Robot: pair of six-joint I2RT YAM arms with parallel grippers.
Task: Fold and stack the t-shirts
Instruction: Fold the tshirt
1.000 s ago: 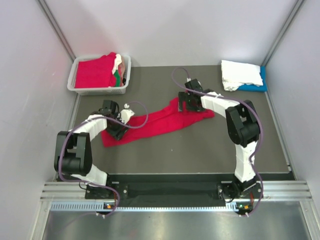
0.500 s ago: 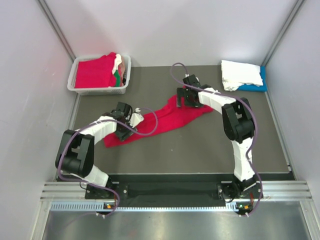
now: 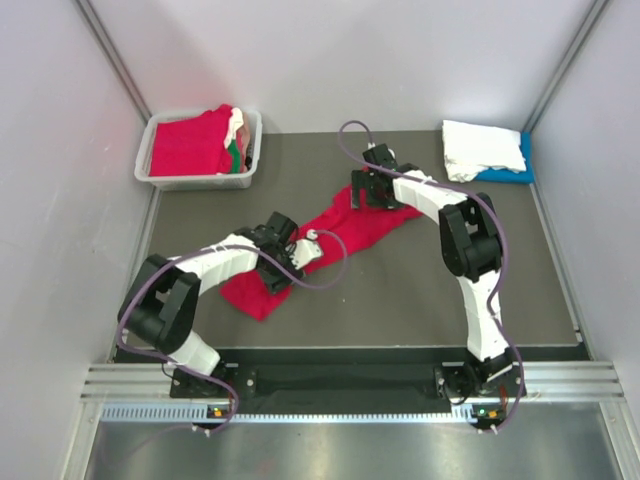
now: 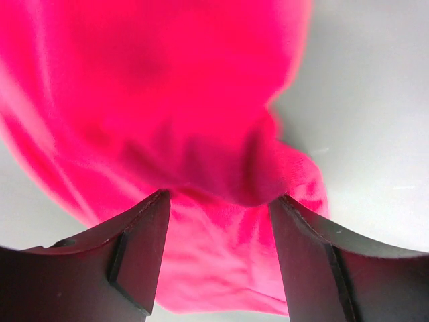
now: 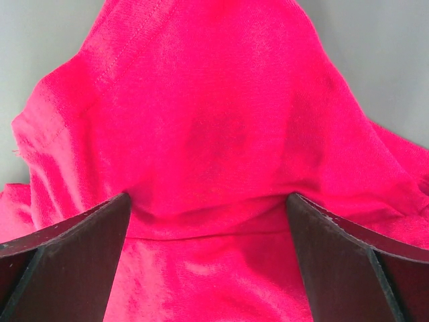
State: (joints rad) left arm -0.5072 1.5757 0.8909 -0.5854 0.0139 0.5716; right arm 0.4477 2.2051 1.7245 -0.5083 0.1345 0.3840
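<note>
One red t-shirt (image 3: 345,232) lies bunched in a diagonal strip on the dark mat. My left gripper (image 3: 292,262) presses on its lower left part. In the left wrist view the fingers (image 4: 144,248) stand apart, open, with a ridge of red cloth (image 4: 167,100) bulging between the tips of the left gripper (image 4: 221,198). My right gripper (image 3: 368,192) rests on the shirt's upper right end. It is wide open, and the red cloth (image 5: 214,100) spans flat between the two sides of the right gripper (image 5: 208,198). A folded white t-shirt (image 3: 482,148) lies on a blue one (image 3: 507,176) at the back right.
A pale plastic tub (image 3: 200,181) at the back left holds more red shirts (image 3: 185,148). Grey walls close in the mat on three sides. A black bar and a metal rail run along the near edge (image 3: 340,380).
My left gripper has slid right and nearer, dragging the shirt's lower left end with it, so the strip is shorter and more bunched. My right gripper has shifted slightly farther back.
</note>
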